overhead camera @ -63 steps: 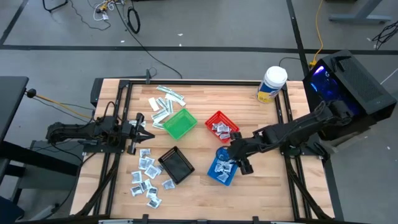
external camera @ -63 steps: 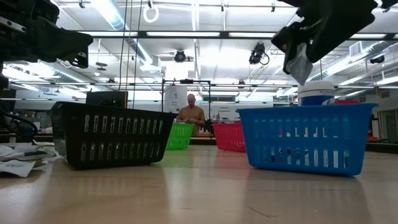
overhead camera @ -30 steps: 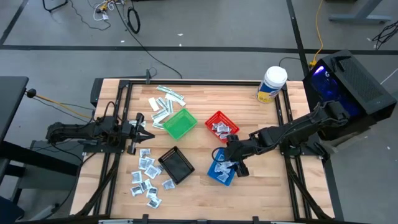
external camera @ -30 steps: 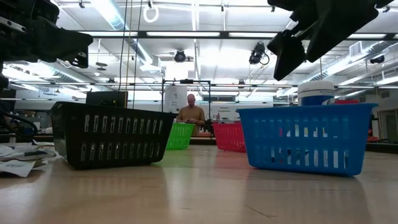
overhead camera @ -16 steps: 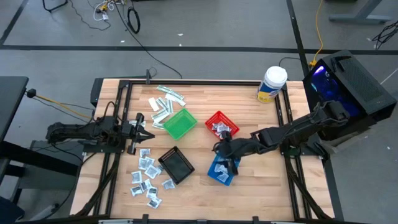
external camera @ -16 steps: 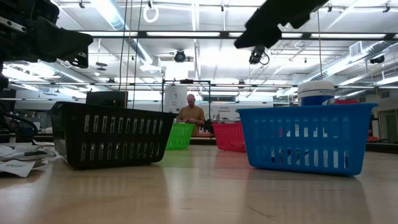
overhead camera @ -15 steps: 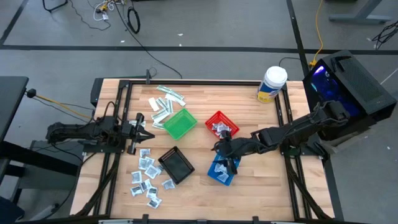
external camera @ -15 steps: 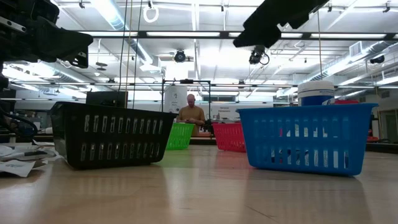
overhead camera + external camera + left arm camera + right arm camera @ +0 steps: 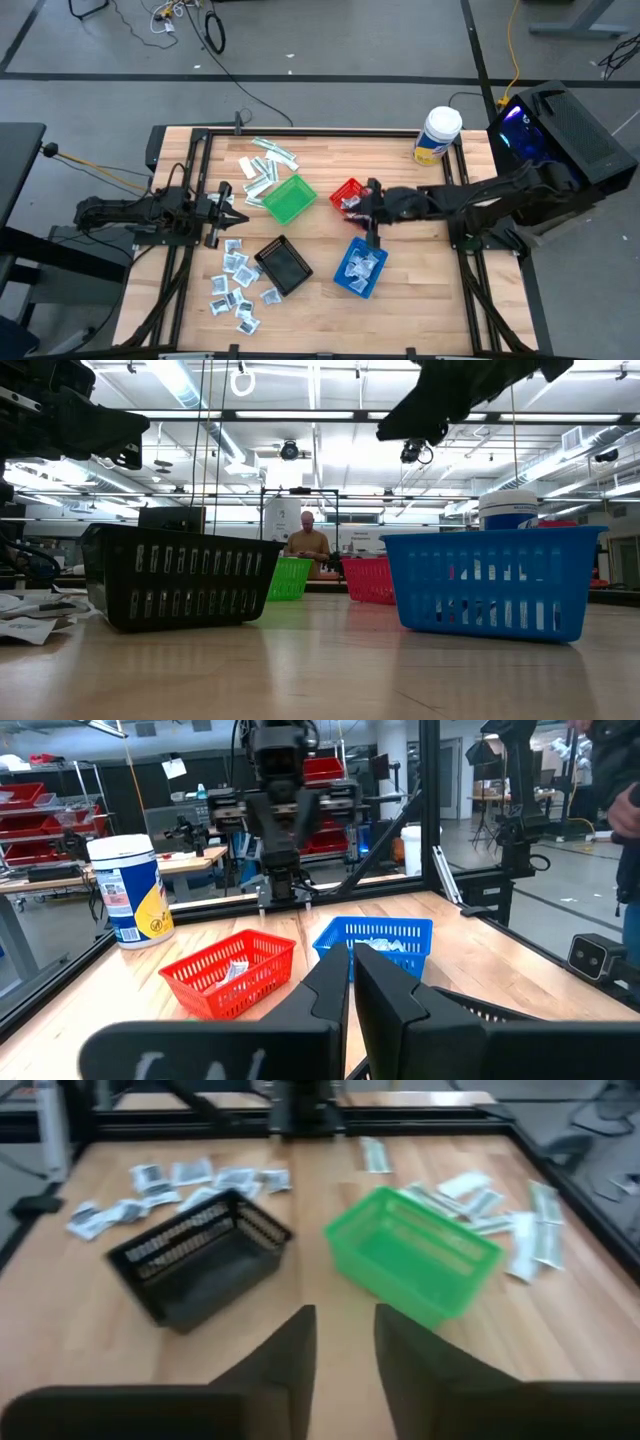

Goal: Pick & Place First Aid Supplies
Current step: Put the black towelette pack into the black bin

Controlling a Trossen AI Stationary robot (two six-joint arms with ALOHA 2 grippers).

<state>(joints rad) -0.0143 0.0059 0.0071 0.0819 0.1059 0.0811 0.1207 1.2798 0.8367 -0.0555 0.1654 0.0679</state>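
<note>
Wooden table [image 9: 420, 280] with four small baskets near its middle: green basket [image 9: 288, 198], black basket [image 9: 284, 266], blue basket [image 9: 360, 267] and red basket [image 9: 356, 199], the last two already holding packets. White-lidded tub [image 9: 437, 135] stands at the far right corner, well clear. Right gripper [image 9: 372, 213] hangs between the red and blue baskets, fingers a little apart and empty in its wrist view. Left gripper [image 9: 226, 209] waits at the left edge, fingers together. Remaining supplies: square sachets [image 9: 236, 288] lying loose beside the black basket; narrow strips [image 9: 266, 165] beside the green one. Judged light, limp and slick; best pinched at a raised edge. The baskets stand between the right gripper and both heaps.
</note>
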